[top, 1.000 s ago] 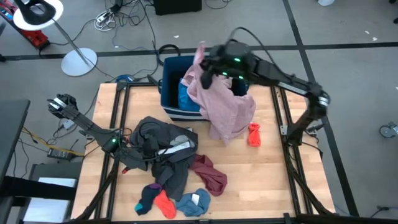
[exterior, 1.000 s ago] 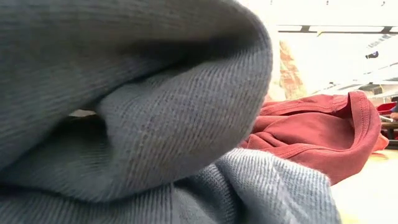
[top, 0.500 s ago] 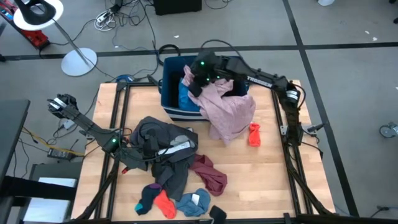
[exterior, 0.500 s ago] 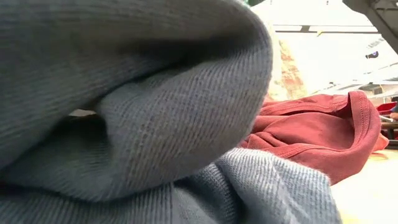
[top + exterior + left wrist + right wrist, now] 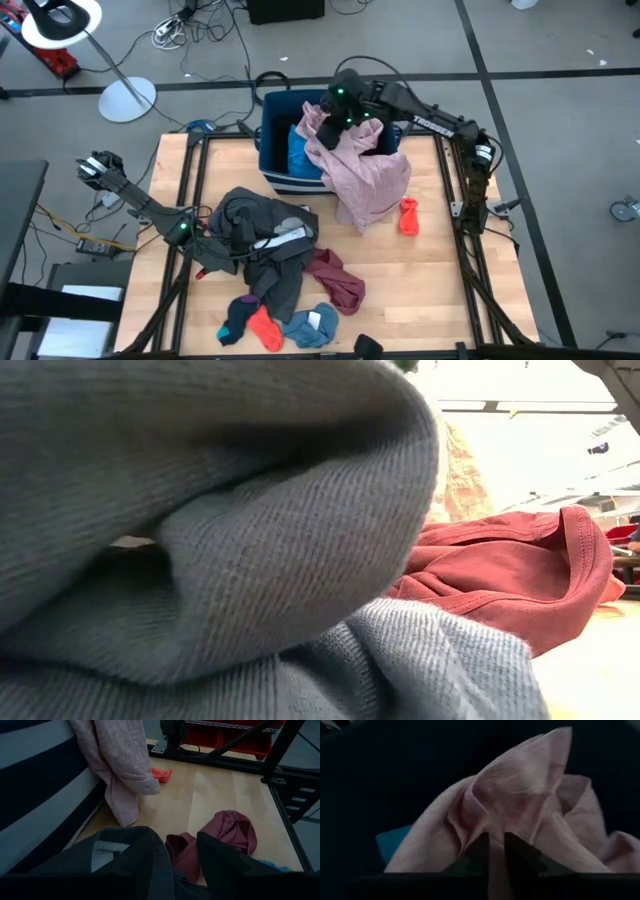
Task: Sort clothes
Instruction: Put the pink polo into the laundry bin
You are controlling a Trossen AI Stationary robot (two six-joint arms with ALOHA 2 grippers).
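Observation:
My right gripper (image 5: 328,118) is over the blue striped bin (image 5: 270,135) at the table's far middle, opening on a pale pink garment (image 5: 370,175). The garment drapes over the bin's near right wall, and its lower end lies on the table. A bright blue cloth (image 5: 300,155) lies in the bin. My left gripper (image 5: 237,237) is well above the table at a dark grey and black pile (image 5: 270,245) and is open (image 5: 182,857). A maroon garment (image 5: 335,280) lies beyond its fingers. An orange-red sock (image 5: 408,215) lies right of the pink garment. My right gripper is letting go of a bunched fold at the pink garment's upper end (image 5: 495,827) between its two fingers, coming from above over the bin. Several layers are gathered there. The rest hangs slack over the bin's wall onto the table. My left gripper is held nearly level at the pile; dark cloth with a pale tag (image 5: 107,855) rests over one finger, and nothing is between the fingers.
Small socks, orange-red (image 5: 265,328), black (image 5: 235,322) and grey-teal (image 5: 312,325), lie at the near edge. Grey-teal cloth (image 5: 200,560) fills most of the low view, with the maroon garment (image 5: 510,580) behind it. Bare wood shows at the table's right and near right.
My right gripper has gone down over the bin, carrying the pink garment's upper end lower. That end was lifted high and now sits bunched at the bin's top. The lower end has stayed on the table.

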